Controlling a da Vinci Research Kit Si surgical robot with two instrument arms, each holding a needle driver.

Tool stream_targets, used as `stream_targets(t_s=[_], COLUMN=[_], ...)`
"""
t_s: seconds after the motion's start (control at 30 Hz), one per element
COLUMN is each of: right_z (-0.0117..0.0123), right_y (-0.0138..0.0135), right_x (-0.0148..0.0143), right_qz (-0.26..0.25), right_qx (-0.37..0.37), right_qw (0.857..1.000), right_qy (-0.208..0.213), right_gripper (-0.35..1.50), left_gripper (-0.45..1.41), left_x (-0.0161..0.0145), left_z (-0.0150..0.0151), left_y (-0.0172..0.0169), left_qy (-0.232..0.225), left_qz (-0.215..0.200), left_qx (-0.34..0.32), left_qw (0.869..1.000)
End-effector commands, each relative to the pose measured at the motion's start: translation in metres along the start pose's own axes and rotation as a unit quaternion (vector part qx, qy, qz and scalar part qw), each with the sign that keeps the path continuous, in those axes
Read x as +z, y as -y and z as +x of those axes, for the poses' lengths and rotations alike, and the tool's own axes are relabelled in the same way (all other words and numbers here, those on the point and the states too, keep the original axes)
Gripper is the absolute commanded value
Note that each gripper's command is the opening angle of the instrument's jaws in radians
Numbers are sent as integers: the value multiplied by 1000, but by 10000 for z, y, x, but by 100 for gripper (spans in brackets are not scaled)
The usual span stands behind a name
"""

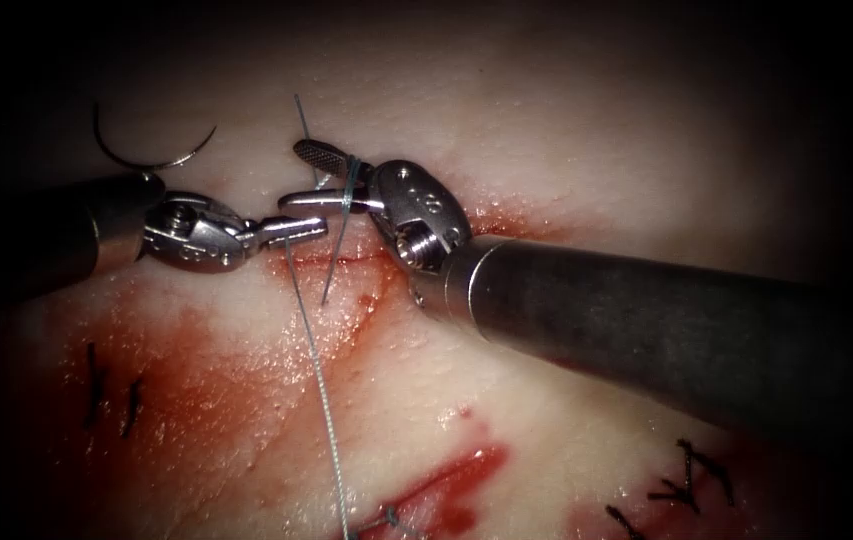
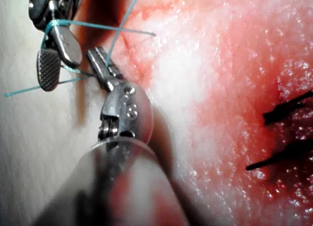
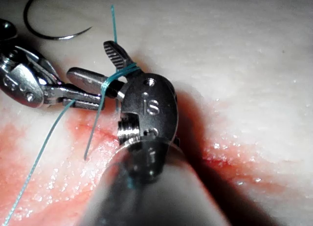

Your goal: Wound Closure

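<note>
Needle (image 1: 151, 152) lying free on pale tissue (image 1: 566, 120), well left of the cut (image 1: 346, 262), just above the left tool's shaft; not in the tissue, held by neither tool. Same curved needle seen in the right wrist view (image 3: 51, 28), apart from both sets of fingers.

Left tool (image 1: 291, 230) entering from the left, fingers (image 1: 296, 229) together and clamped on the thread (image 1: 321, 390). Thread running from those fingers down across the tissue toward a red-stained slit (image 1: 441, 490) near the bottom edge. In the left wrist view, left tool (image 2: 100, 64) closed on teal thread (image 2: 122, 20) at the tips.

Right tool (image 1: 308, 175) entering from the right, fingers (image 1: 321, 153) apart, gripping nothing between them. Thread wrapped in a loop around the base of the open fingers, near the hinge; one short free end sticking up above them, another strand hanging down to the cut. Right wrist view: right tool (image 3: 95, 64) spread wide, loop of thread (image 3: 120, 72) around both fingers, left tool's tips touching just beside the lower one.

Red fluid (image 1: 196, 380) spread over the tissue below and left of the cut. Dark cut thread ends (image 1: 111, 395) at lower left, more at lower right (image 1: 691, 480).
</note>
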Motion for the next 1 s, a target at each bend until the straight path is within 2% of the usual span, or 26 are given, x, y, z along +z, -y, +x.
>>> stream_targets(t_s=[0.03, 0.3, 0.7, 1.0], right_z=[-1, 0, 3, 8], right_y=[-4, -11, -5, -13], right_x=[11, 13, -12, 0], right_qz=[0, -19, -25, -40], right_qx=[-1, -4, -6, -6], right_qw=[1000, 1000, 1000, 999], right_qy=[-2, -2, 1, -2], right_gripper=[94, 91, 91, 86], left_gripper=[-45, -45, -45, -45], left_x=[6, 7, 15, 19], left_z=[-7, -10, -8, -6], left_y=[5, 7, 9, 9], left_qy=[0, 1, 6, 5], left_qz=[0, 1, 3, 4], left_qx=[1, 1, -1, -2], left_qw=[1000, 1000, 1000, 1000])
